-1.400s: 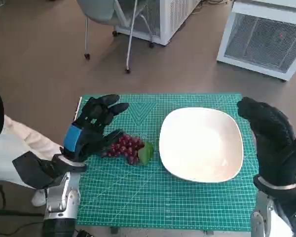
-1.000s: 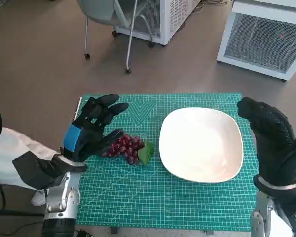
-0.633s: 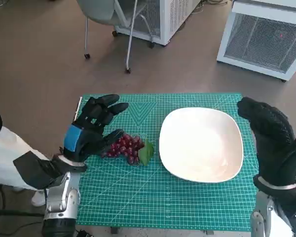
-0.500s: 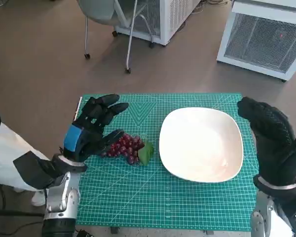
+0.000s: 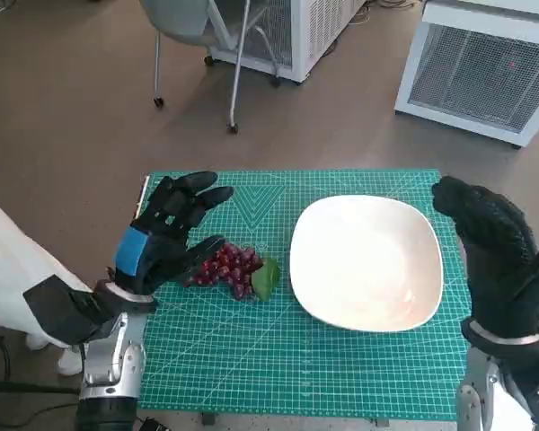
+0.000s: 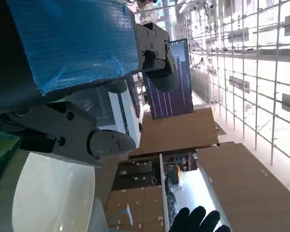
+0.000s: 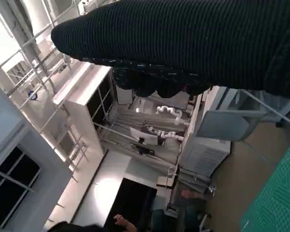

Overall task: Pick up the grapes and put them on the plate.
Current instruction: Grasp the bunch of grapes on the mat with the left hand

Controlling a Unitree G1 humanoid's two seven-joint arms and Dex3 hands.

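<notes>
A bunch of dark red grapes with a green leaf lies on the green cutting mat, just left of the white plate. My left hand hovers at the bunch's left side, fingers spread, the thumb well above the grapes; it holds nothing. My right hand is raised at the plate's right edge, fingers apart and empty. The left wrist view shows the plate's rim and the fingertips of the right hand. In the right wrist view the glove fills the top.
A chair and white appliance units stand on the floor beyond the table. A person's pale sleeve or trouser leg is at the left edge beside my left arm. The mat covers the small table.
Both hands and the grapes stay put. Only the person's pale clothing at the left edge has shifted.
</notes>
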